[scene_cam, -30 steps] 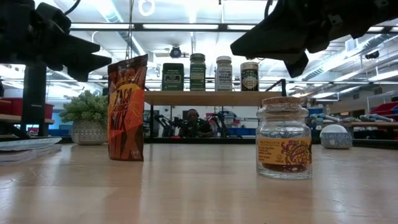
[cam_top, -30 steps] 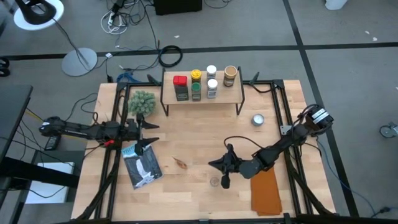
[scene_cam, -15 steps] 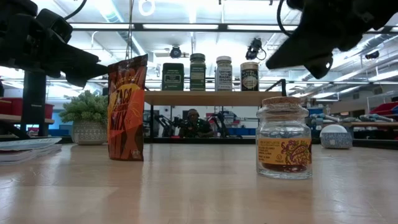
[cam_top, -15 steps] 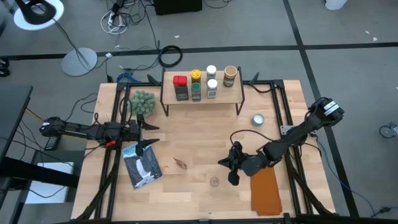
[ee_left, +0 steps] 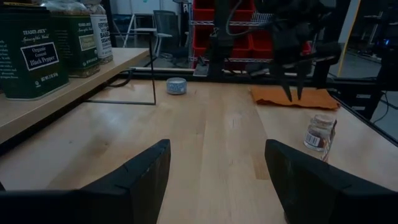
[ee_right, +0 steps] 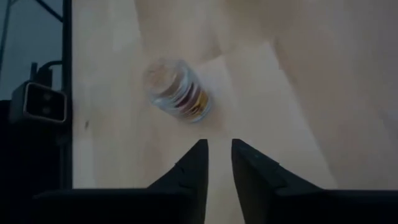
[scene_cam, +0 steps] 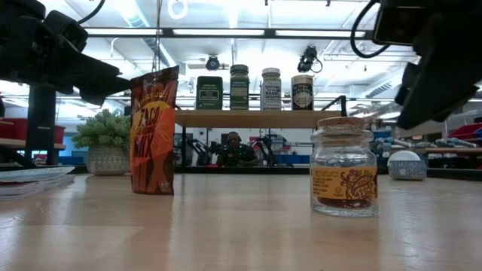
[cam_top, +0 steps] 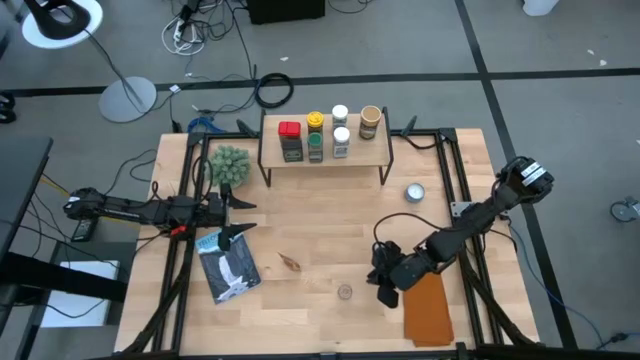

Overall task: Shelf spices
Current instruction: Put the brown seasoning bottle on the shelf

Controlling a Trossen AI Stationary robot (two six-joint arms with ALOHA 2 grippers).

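- High view: small clear cork-lidded glass jar [cam_top: 345, 292] stands on the table [cam_top: 310, 210], apart from the right pincer [cam_top: 384, 290].
- Right wrist view: its fingers [ee_right: 193, 163] are slightly parted, empty.
- Left pincer [cam_top: 240, 215] is spread, empty.

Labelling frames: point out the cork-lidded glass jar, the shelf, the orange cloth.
cork-lidded glass jar [scene_cam: 344, 167]: low view, glass body.
shelf [cam_top: 325, 160]: high view, bare wooden top.
orange cloth [cam_top: 428, 310]: high view, its middle.
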